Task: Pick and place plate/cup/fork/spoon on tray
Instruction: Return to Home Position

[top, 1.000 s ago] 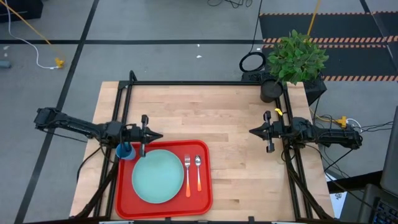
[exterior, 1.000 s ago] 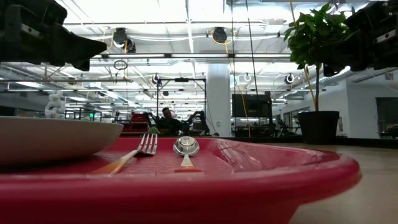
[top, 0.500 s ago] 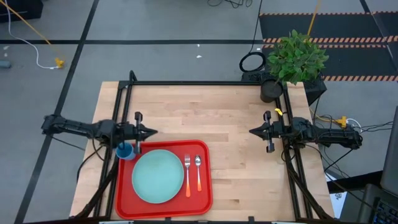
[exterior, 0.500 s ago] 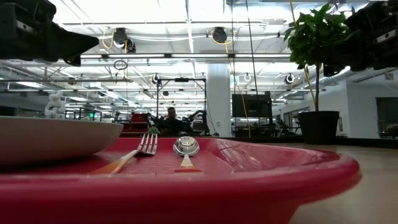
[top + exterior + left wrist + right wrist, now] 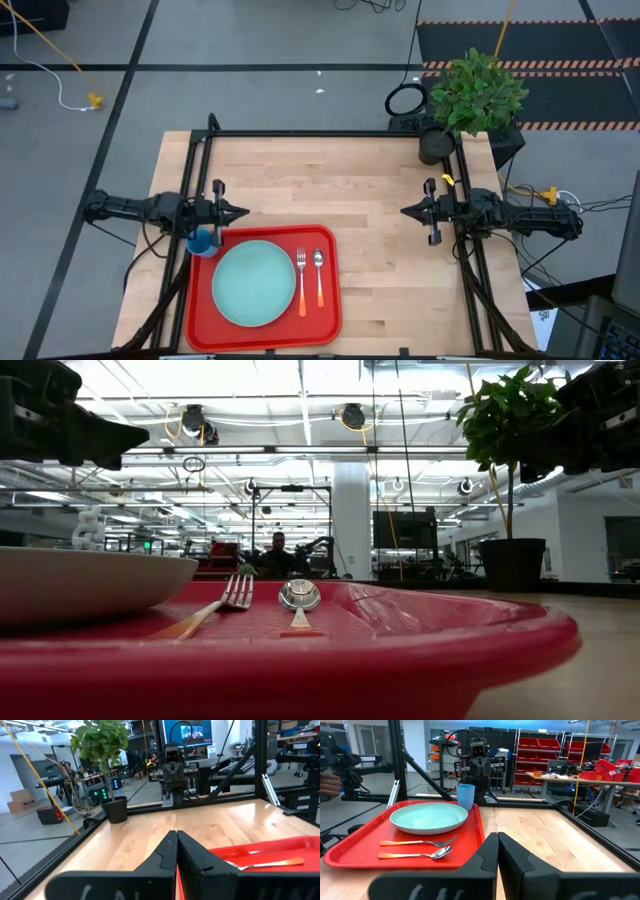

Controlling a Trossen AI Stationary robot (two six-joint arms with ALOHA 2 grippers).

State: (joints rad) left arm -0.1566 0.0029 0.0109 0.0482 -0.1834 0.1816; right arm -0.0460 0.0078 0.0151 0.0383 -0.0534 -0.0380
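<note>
Left end effector (image 5: 242,212) closed, arm partly hiding cup (image 5: 200,244), right end effector (image 5: 404,212) closed

left arm (image 5: 130,208) and right arm (image 5: 520,218): slim, black, jointed; a small yellow mark (image 5: 448,180) on the right one; the fingers (image 5: 162,860) are matte black wedges.

Teal plate (image 5: 254,283), cup (image 5: 200,243), fork (image 5: 301,285), spoon (image 5: 319,278) on tray (image 5: 332,285)

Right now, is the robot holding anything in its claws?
No, nothing. The left gripper and the right gripper are both shut and empty, above the table.
</note>
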